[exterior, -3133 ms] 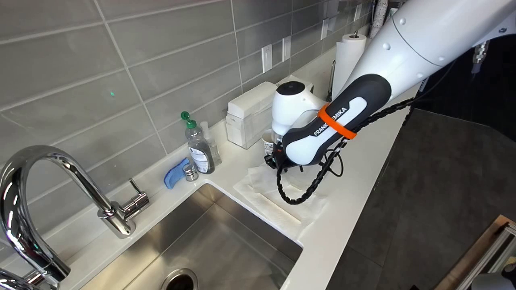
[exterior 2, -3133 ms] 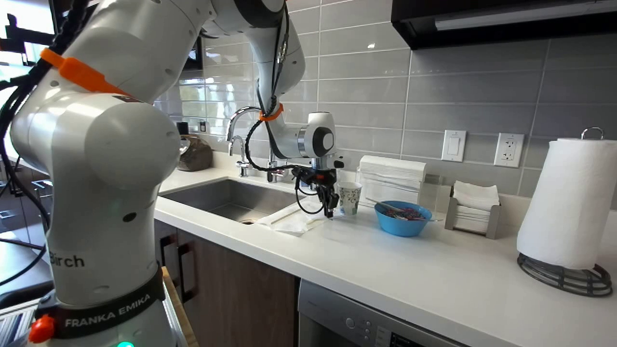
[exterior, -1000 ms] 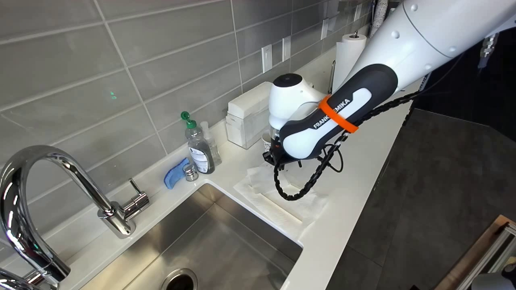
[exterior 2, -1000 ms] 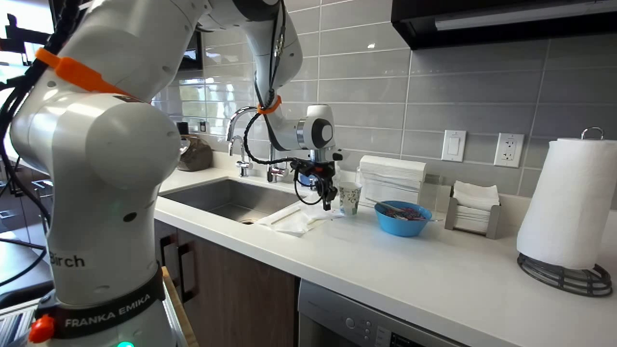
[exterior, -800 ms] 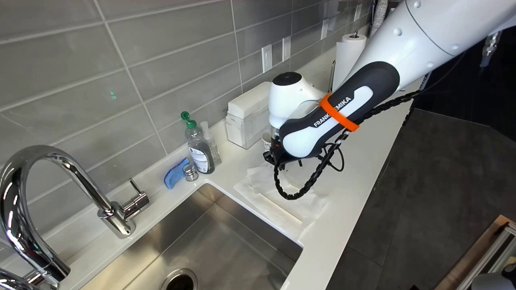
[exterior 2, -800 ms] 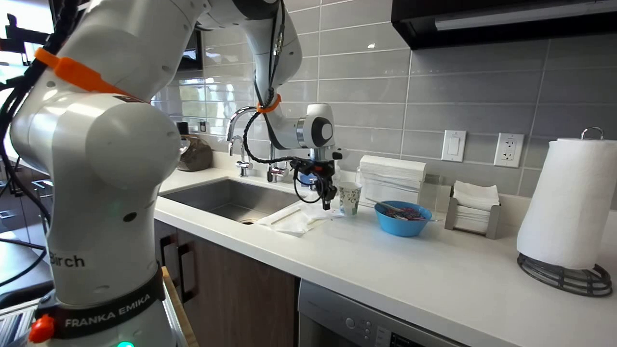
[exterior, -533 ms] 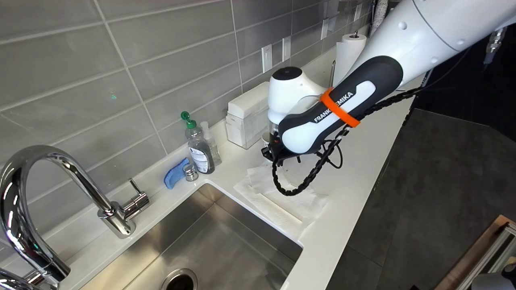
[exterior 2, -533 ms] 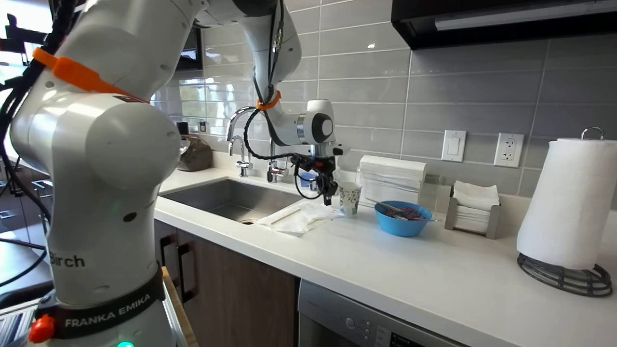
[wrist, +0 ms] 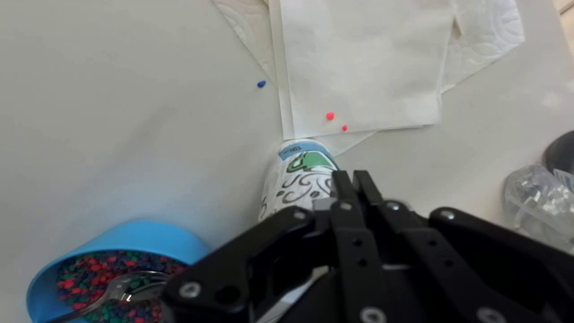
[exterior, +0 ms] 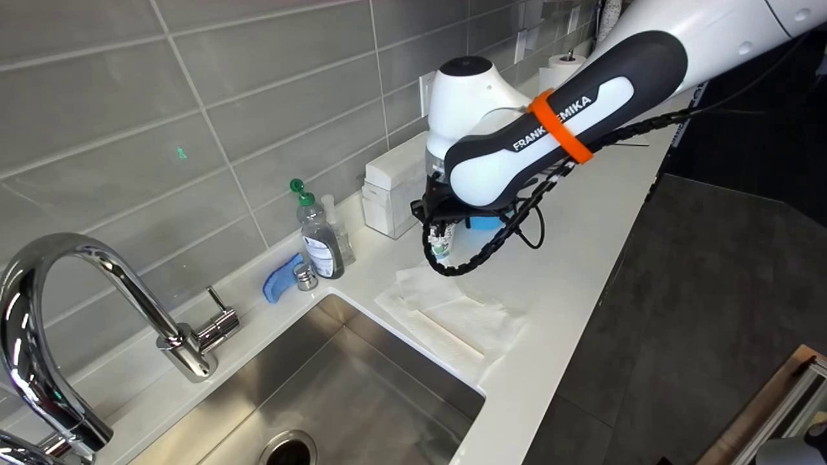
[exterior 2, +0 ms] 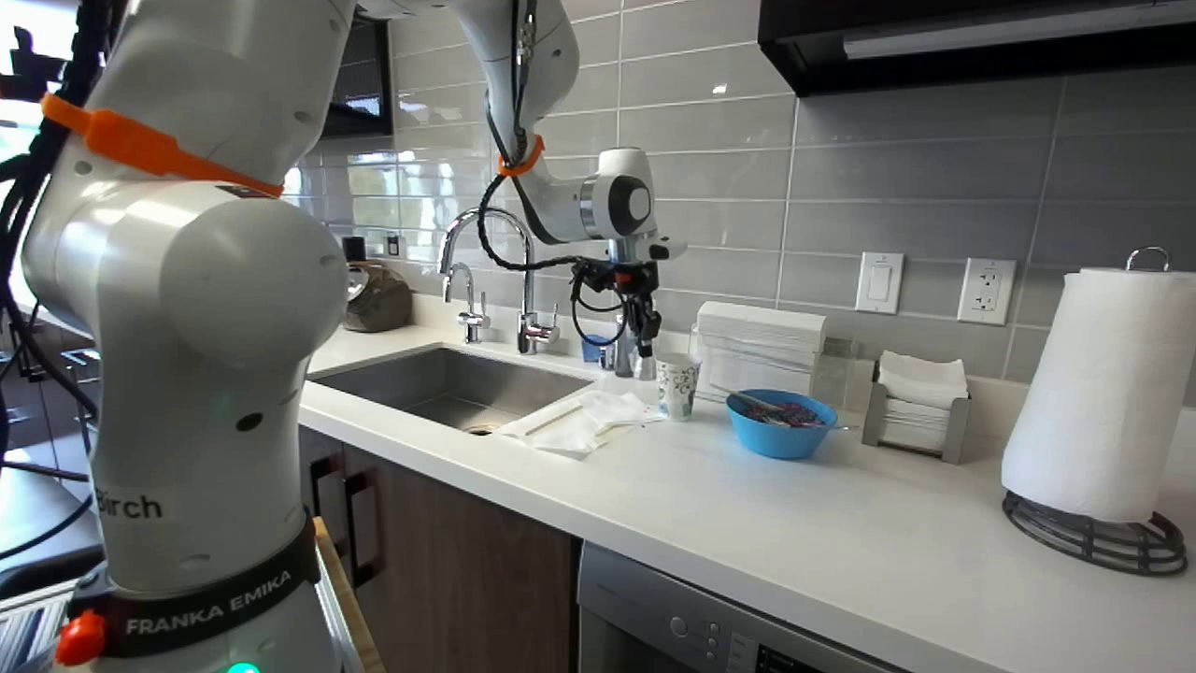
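Observation:
My gripper [wrist: 350,174] is shut with a thin slit between its fingertips and nothing visible in it. In both exterior views the gripper [exterior 2: 645,348] [exterior: 440,227] hangs above the counter beside a patterned paper cup [exterior 2: 676,385]. In the wrist view the cup [wrist: 300,179] stands just left of and below the fingertips, partly hidden by the finger. A blue bowl [wrist: 148,235] of small coloured bits, with a spoon [wrist: 134,289] in it, is at lower left. White napkins [wrist: 367,67] lie flat beyond the cup, with two pink bits [wrist: 330,116] on them and a blue bit [wrist: 261,84] beside them.
A steel sink [exterior: 362,400] and faucet [exterior: 26,290] lie beyond the napkins. A soap bottle [exterior: 320,242] and blue sponge [exterior: 282,278] stand by the wall. A paper towel stack [exterior 2: 759,346], napkin holder [exterior 2: 920,416] and towel roll [exterior 2: 1093,402] line the back.
My gripper has risen from close to the counter to about the cup's rim height or above. More of the cup and bowl now shows. The cup, bowl and napkins have not moved.

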Robot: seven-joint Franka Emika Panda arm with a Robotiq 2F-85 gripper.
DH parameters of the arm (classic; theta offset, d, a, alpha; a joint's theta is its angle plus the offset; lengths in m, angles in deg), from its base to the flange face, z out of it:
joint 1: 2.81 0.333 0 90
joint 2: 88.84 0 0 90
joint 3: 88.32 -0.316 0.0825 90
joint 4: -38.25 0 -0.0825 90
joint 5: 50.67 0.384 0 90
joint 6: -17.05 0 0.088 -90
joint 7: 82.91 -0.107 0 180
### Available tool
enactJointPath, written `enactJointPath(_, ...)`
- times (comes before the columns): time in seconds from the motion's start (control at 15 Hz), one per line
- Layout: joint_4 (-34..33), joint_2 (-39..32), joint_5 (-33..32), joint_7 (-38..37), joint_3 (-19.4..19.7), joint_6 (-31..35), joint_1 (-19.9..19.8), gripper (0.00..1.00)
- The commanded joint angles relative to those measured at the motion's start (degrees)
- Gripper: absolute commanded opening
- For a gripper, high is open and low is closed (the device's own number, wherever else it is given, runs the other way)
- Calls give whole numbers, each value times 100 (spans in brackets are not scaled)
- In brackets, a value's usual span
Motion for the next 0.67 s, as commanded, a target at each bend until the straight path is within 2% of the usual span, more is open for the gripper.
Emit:
enactJointPath(0.0,-4,131,-24,-377,-115,40,-148,1)
enactJointPath(0.6,5,-160,-740,-703,107,798,-142,1)
